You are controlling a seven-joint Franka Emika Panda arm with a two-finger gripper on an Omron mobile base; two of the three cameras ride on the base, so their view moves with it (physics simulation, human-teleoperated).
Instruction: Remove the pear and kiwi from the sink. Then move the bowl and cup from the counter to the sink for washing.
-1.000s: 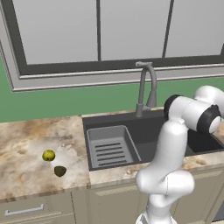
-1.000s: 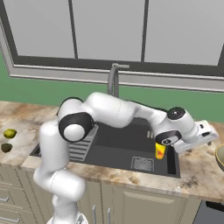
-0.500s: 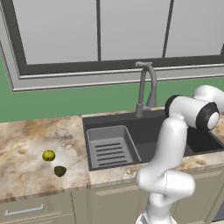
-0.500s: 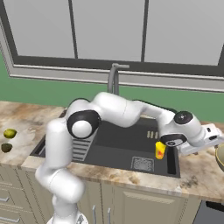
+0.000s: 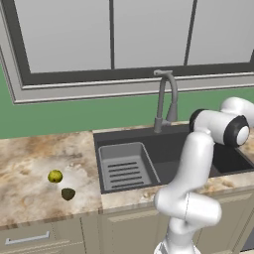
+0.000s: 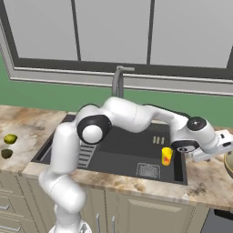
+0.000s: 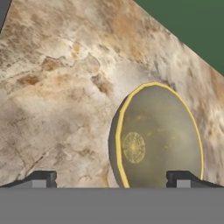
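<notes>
The pincer [image 7: 112, 179] hovers spread wide beside the bowl [image 7: 157, 138] on the surface [image 7: 57, 87], right of the sink [image 6: 123, 150]. A cup [image 6: 167, 156] stands in the sink; pear [image 5: 55, 176] and kiwi [image 5: 68, 193] lie left of it.

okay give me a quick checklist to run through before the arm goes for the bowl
1. Pear out of the sink, on the counter: ok.
2. Kiwi out, beside the pear: ok.
3. Cup standing in the sink: ok.
4. Tool open and empty: ok.
5. Bowl on the counter ahead of the tool: ok, though it sits nearer one fingertip than the other.
6. Whether the open tool can span the bowl's rim: cannot tell.
</notes>
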